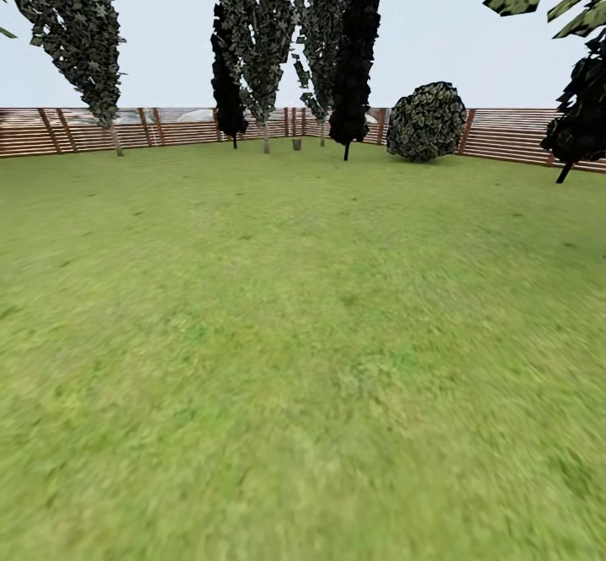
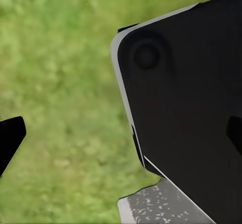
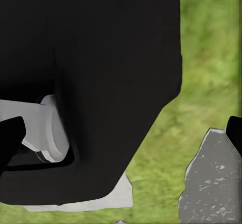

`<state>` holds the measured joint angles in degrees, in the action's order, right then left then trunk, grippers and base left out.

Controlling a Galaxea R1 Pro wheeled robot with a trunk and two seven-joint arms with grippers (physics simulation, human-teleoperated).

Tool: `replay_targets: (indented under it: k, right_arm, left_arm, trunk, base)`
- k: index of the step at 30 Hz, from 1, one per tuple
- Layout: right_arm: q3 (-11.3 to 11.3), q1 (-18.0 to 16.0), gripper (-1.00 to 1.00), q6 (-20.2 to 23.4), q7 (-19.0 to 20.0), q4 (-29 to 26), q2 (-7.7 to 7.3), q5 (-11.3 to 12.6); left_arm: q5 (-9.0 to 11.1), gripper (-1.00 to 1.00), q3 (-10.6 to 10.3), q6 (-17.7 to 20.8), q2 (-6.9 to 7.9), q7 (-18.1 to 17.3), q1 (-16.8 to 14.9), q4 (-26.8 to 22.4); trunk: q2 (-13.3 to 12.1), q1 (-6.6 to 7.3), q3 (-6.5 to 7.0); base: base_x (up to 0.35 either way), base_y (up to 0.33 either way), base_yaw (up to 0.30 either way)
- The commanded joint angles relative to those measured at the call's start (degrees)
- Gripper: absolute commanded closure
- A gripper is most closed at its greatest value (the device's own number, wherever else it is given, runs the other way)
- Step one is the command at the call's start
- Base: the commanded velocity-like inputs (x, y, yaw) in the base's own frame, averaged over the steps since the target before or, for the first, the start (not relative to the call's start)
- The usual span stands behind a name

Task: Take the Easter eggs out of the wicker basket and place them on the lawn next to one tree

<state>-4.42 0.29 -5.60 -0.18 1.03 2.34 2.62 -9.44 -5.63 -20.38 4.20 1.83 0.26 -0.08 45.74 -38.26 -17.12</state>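
Near us it's just lawn [image 1: 303, 392]; wrist views give blurred grass under dark robot body panels, with fingertip slivers at the frame edges, so both grippers are open, and nothing is visible between the fingers. Farther out we see pale-trunked trees [image 1: 263, 47], black ones, a round bush [image 1: 426, 121] and the slat fence [image 1: 168, 127]. The basket is in sight far off, but no eggs, so we judge we're in transit: next move is going ahead to the basket.

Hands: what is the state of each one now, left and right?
Left hand: fingertips far apart, open, holding nothing.
Right hand: fingertips far apart, open, holding nothing.
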Motion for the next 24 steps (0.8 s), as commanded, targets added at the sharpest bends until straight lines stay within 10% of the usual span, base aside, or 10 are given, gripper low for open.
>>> replay_targets:
  k: [1,24]
  right_arm:
    - [-0.36,-0.03,-1.00,-0.38,-0.01,0.11,0.01,0.19]
    - [-0.06,-0.03,-1.00,-0.38,0.01,0.09,-0.14,-0.07]
  left_arm:
    - [-0.13,-1.00,-0.43,-0.19,0.01,0.19,0.00,-0.01]
    - [-0.14,-1.00,-0.43,-0.19,0.25,0.13,0.00,-0.01]
  trunk:
    - [0.04,-0.04,-0.04]
    - [0.04,-0.04,-0.04]
  base:
    - [0.307,-0.030,0.000]
    - [0.308,-0.004,0.000]
